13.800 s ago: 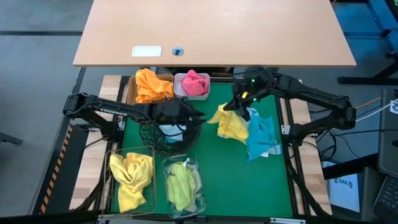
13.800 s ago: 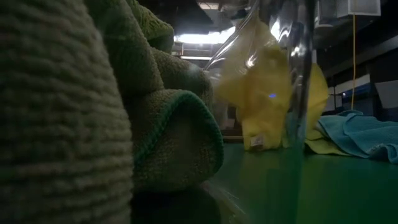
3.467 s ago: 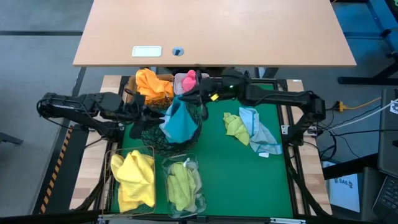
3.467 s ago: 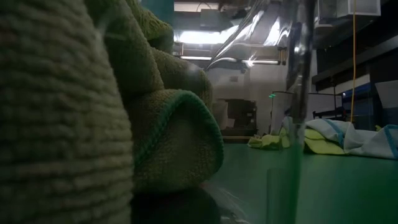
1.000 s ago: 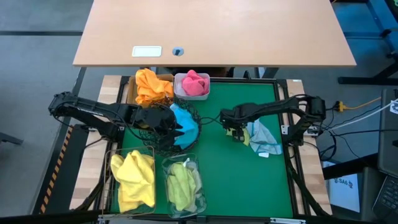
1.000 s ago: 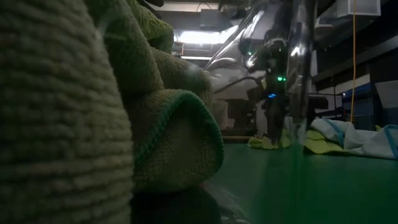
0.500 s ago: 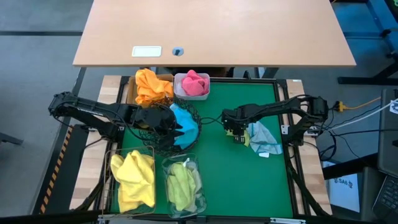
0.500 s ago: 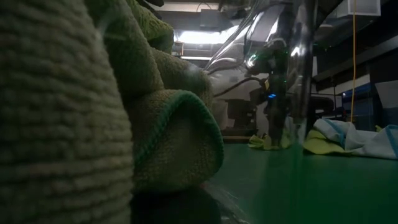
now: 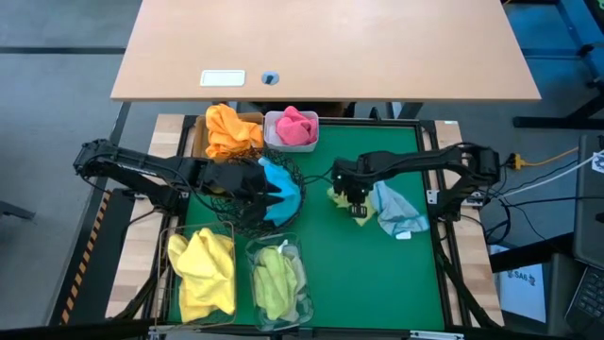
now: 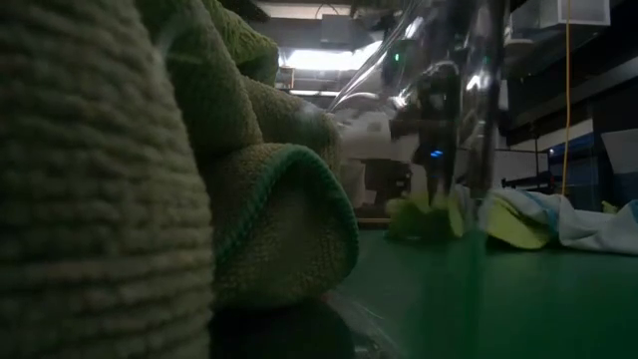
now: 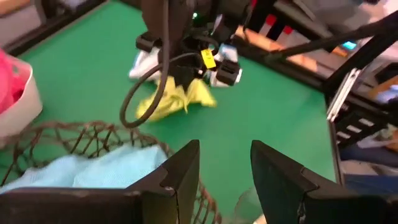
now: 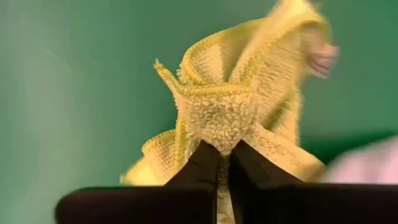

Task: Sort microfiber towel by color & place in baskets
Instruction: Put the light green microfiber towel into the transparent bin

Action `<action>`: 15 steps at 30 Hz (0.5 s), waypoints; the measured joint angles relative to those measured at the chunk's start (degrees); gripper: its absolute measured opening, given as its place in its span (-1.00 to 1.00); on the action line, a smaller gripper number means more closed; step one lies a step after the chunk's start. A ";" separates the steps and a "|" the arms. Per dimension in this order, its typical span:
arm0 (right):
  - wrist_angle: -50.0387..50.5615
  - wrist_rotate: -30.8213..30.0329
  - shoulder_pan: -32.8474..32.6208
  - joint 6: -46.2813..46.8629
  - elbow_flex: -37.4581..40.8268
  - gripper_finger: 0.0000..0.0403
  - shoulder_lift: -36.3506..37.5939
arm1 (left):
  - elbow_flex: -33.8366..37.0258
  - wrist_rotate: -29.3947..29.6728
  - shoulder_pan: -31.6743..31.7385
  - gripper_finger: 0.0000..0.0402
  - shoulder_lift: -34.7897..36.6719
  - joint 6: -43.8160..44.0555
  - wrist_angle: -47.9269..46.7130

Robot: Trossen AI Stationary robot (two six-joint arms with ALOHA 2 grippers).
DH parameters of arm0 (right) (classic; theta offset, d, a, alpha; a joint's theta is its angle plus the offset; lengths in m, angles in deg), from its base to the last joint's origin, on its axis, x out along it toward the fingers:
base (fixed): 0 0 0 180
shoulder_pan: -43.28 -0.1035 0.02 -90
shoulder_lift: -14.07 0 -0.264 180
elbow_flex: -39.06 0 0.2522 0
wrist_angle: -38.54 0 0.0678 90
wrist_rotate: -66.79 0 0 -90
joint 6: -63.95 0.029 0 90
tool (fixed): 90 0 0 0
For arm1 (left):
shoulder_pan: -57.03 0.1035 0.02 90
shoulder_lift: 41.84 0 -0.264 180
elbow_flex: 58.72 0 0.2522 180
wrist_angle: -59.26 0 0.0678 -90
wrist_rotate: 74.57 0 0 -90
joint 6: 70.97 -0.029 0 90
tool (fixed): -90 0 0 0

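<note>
- Nearest us, the wire basket [image 9: 176,247] holds a yellow towel [image 9: 201,269]; the clear tub [image 9: 302,304] beside it holds an olive one [image 9: 273,280].
- We see bare green mat [image 9: 377,283] right of them.
- The left gripper [image 11: 225,167], fingers spread, hovers over the mesh bowl [image 9: 225,204] with its blue towel [image 9: 279,189].
- The right gripper [image 12: 224,163] pinches the yellow-green towel [image 12: 231,112] mid-mat, beside a pale blue towel [image 9: 394,210].

Green mat tabletop [image 9: 330,274] w/ five baskets on it, plus a light blue towel [image 9: 394,212] and yellow-green towel [image 9: 342,198] lying loose mid-right, near each other.
</note>
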 joint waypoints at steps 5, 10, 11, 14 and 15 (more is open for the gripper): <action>1.16 1.84 0.00 0.53 -3.17 -0.92 4.48 | 0.00 -0.01 0.00 -0.32 0.00 -5.47 5.66; 1.33 1.86 0.02 1.65 -5.79 -0.91 9.21 | 0.00 -0.04 0.00 -0.32 -0.01 -11.08 9.73; 1.23 1.87 0.02 1.73 -6.46 -0.93 10.07 | 0.00 -0.01 0.00 -0.32 -0.17 -11.90 10.53; 1.05 1.87 0.04 2.79 -8.24 -0.95 12.28 | 0.02 0.26 0.00 -0.32 -0.43 -13.09 12.02; 0.92 1.87 0.04 2.84 -8.86 -0.95 12.91 | 0.02 0.72 0.00 -0.32 -0.74 -13.09 12.69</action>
